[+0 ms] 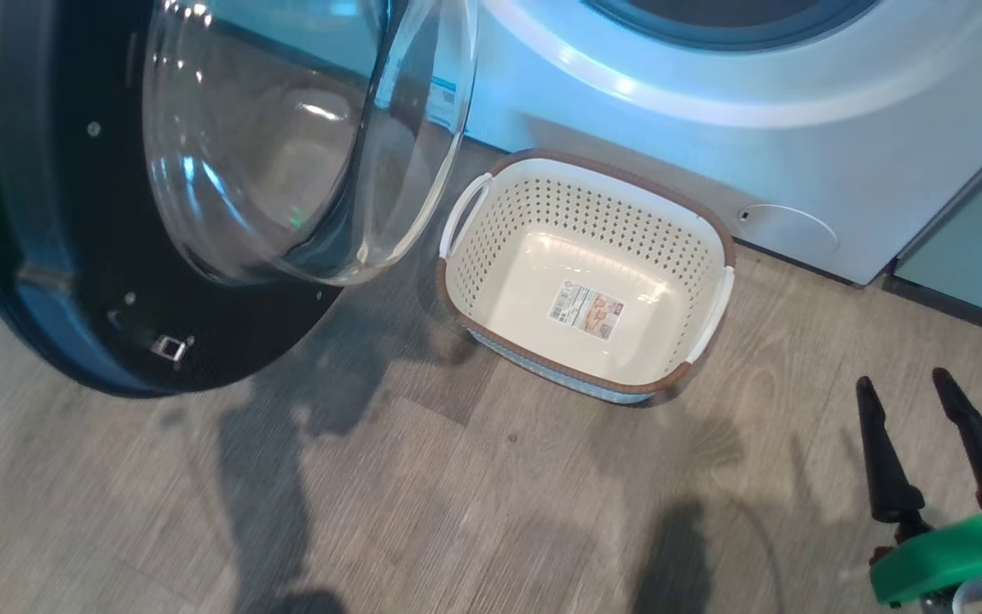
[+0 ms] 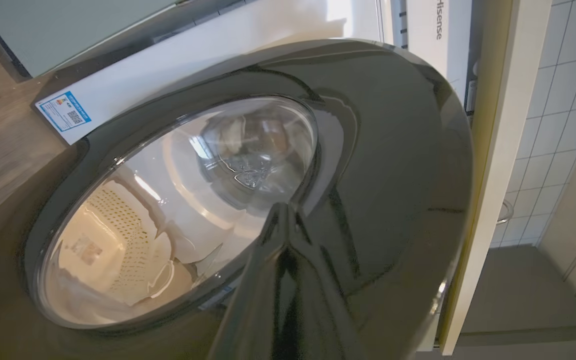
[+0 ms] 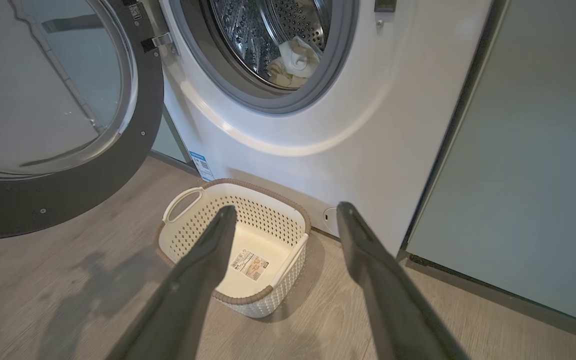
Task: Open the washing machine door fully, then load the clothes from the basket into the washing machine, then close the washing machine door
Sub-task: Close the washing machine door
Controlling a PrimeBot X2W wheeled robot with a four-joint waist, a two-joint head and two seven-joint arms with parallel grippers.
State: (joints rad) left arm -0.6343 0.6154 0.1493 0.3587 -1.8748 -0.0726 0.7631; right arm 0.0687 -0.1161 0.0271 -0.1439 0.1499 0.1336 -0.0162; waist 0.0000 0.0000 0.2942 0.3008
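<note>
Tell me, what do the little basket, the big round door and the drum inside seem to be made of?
Basket: likely moulded plastic, matte cream with a brown rim; rows of punched holes.
Door: glossy black, probably plastic; it mirrors the room.
Its window: clear, glass by the look; see-through with bright glints.
Drum: shiny perforated steel, apparently.

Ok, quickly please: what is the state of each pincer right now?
Left pincer: closed, holding nothing, tips by the washing machine door.
Right pincer: open, empty.
</note>
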